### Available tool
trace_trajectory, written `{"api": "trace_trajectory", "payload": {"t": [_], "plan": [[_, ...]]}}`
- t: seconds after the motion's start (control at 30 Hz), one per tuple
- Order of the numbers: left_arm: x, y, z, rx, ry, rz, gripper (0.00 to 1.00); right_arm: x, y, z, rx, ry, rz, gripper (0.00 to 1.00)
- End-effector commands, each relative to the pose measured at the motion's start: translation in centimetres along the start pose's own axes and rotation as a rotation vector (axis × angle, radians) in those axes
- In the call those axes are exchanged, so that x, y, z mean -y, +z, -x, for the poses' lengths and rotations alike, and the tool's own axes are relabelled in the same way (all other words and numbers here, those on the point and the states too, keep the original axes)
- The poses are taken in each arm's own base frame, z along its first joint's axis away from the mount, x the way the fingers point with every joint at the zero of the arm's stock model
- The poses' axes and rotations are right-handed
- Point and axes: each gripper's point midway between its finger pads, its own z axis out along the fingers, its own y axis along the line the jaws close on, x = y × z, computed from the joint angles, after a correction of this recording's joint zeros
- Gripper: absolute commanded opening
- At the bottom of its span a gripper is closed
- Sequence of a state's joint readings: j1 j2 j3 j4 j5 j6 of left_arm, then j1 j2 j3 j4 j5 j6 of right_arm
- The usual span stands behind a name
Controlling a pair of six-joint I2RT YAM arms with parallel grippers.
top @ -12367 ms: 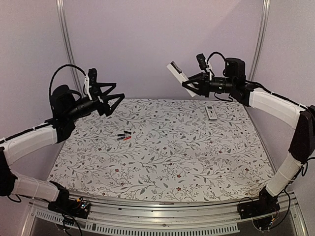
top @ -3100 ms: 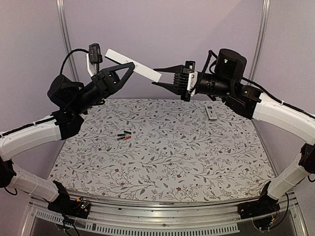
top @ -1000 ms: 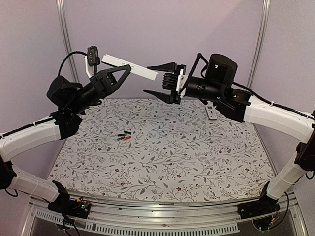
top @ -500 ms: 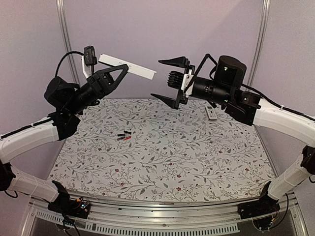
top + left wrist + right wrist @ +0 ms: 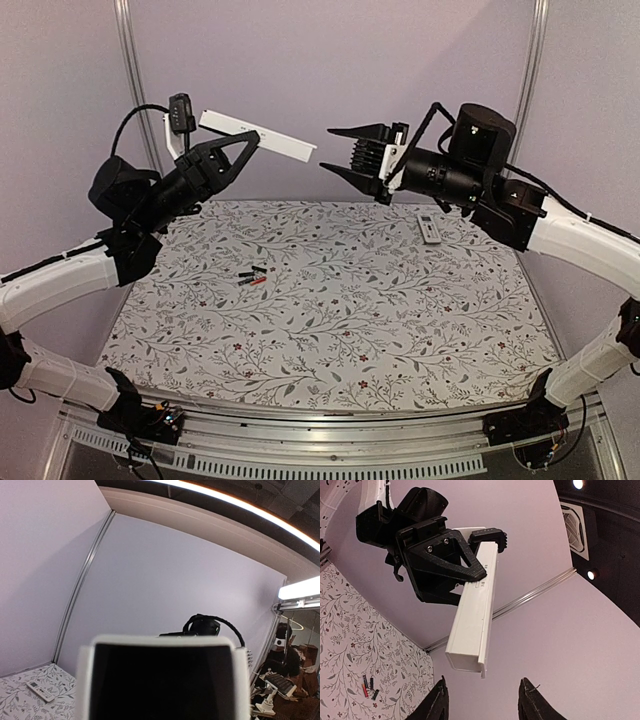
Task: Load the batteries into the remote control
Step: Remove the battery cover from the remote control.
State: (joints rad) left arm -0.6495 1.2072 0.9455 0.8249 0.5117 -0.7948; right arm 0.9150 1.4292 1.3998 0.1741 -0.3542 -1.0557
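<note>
Left jaws: clenched on the remote control [image 5: 262, 137], gripping it near its middle. The body is held high above the table [image 5: 330, 380], at about 11 o'clock from the table centre in the top view. One end points toward 3 o'clock.

Right jaws: released, fingers spread with nothing between them. They are raised at about 1 o'clock, facing that end of the remote control [image 5: 475, 615] and clear of it. The right wrist view shows both fingertips [image 5: 436, 700] below that end with an open gap.

Remote control, left wrist view: a dark panel in a white frame [image 5: 162, 680] fills the lower picture. Whether this is an open battery bay cannot be told.

Batteries [image 5: 252, 277]: a small black and red cluster lying on the table at about 9 o'clock from its centre, well apart from both arms. They also show at the lower left of the right wrist view [image 5: 370, 687].

Small white handset [image 5: 429, 230]: lies on the table at about 2 o'clock, untouched.

Task status, as a judgement:
- Done: the remote control is lifted and presented.
- Left: no battery is picked up or seated. All loading remains, and so does any work on the cover.
</note>
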Motion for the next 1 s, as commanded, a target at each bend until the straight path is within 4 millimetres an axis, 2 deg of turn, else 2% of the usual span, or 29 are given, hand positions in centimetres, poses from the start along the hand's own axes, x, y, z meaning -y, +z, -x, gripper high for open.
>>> {"api": "trace_trajectory", "payload": {"t": [0.0, 0.27, 0.47, 0.63, 0.8, 0.97], "plan": [[-0.3, -0.4, -0.1, -0.001, 0.002, 0.003, 0.0, 0.7, 0.5, 0.6, 0.027, -0.007, 0.007, 0.43], [-0.3, -0.5, -0.1, 0.003, 0.001, 0.002, 0.0, 0.3, 1.6, 0.6, 0.045, 0.001, 0.046, 0.37], [-0.2, -0.5, -0.1, 0.004, 0.008, 0.0, 0.0, -0.1, 1.7, 0.2, 0.03, -0.005, 0.065, 0.34], [-0.2, -0.5, -0.2, -0.002, 0.008, -0.002, 0.0, -0.1, 1.8, 0.1, 0.029, -0.009, 0.062, 0.28], [-0.1, -0.6, -0.2, -0.001, 0.008, -0.005, 0.0, -0.3, 1.9, 0.0, 0.028, -0.022, 0.064, 0.18], [-0.1, -0.7, -0.4, -0.006, 0.004, -0.006, 0.0, -0.2, 2.0, 0.1, 0.036, -0.024, 0.063, 0.17]]}}
